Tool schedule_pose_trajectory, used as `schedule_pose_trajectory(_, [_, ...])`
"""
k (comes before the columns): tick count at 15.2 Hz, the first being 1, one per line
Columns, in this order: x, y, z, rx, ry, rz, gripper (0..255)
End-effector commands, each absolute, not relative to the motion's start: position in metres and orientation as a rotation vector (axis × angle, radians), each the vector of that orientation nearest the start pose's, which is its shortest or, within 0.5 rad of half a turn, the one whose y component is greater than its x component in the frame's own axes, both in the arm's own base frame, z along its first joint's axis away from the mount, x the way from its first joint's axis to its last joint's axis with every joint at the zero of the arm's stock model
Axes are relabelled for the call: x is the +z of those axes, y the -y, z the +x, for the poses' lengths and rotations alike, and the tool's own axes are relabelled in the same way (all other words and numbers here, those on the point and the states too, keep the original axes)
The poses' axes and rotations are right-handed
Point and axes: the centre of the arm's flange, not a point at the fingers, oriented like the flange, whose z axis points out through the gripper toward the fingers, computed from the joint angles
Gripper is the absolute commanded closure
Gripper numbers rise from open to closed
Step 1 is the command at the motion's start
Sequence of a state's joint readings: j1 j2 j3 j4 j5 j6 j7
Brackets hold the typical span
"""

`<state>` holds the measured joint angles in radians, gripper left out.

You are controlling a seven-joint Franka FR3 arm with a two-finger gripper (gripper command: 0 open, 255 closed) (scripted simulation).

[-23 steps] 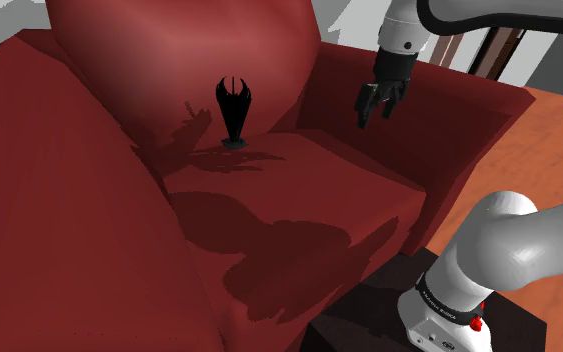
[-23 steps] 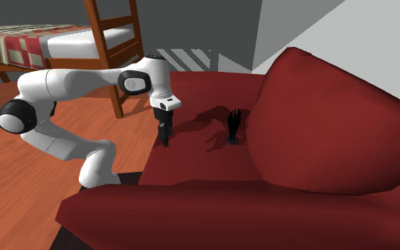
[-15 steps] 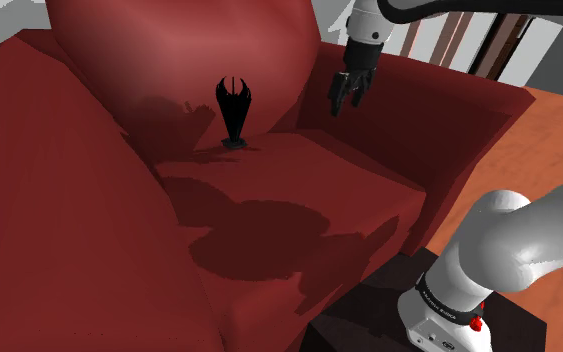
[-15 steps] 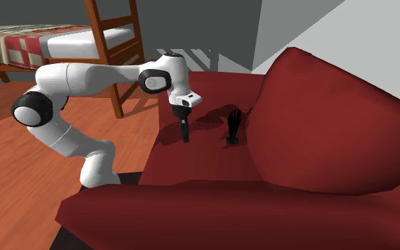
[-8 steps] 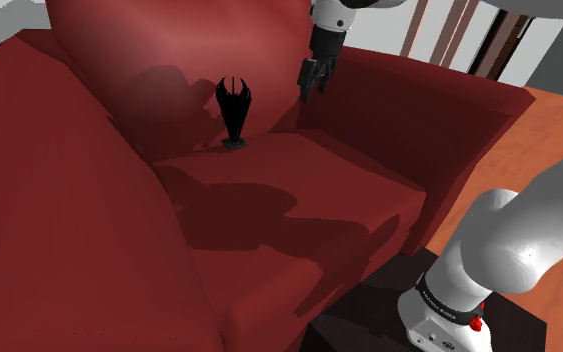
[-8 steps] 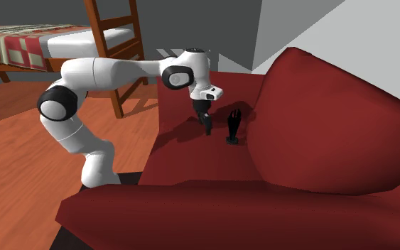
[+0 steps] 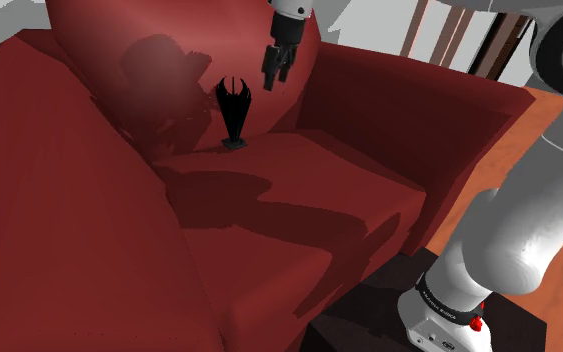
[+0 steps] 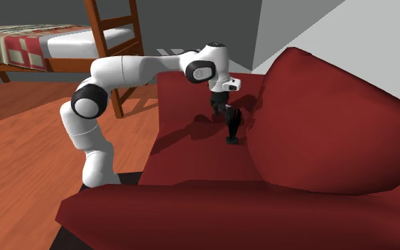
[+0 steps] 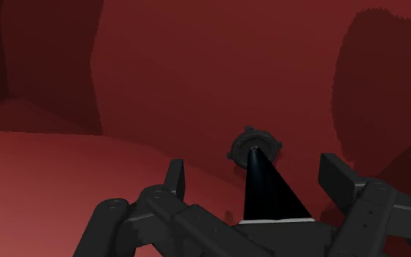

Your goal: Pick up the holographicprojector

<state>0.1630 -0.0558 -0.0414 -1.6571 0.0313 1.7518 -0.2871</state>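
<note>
Black, pronged projector (image 7: 234,112) on smooth red sofa (image 7: 319,180)

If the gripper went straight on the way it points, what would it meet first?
Likely the black projector: it stands a little away from the open gripper, whose fingers would straddle it before reaching the red sofa seat. Depth is unclear.

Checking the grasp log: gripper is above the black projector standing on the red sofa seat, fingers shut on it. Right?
Not quite. The fingers are open: the wrist view shows them standing apart, not touching the projector. The rest holds: the gripper is above the black projector, which stands upright on the red sofa seat.
</note>
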Motion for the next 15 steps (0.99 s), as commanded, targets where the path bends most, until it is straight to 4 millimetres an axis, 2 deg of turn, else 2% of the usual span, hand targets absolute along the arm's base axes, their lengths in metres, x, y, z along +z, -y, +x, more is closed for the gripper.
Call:
schedule_pose_trajectory(1, [0.636,-0.085,0.569,-0.252,0.706,-3.017,0])
schedule_pose_trajectory(7, [0.651,-0.131,0.624,-0.288,0.927,-2.918,0])
schedule_pose_trajectory(8, [0.652,-0.131,0.625,-0.288,0.930,-2.917,0])
schedule_pose_trajectory(15, [0.612,-0.131,0.625,-0.288,0.930,-2.917,0])
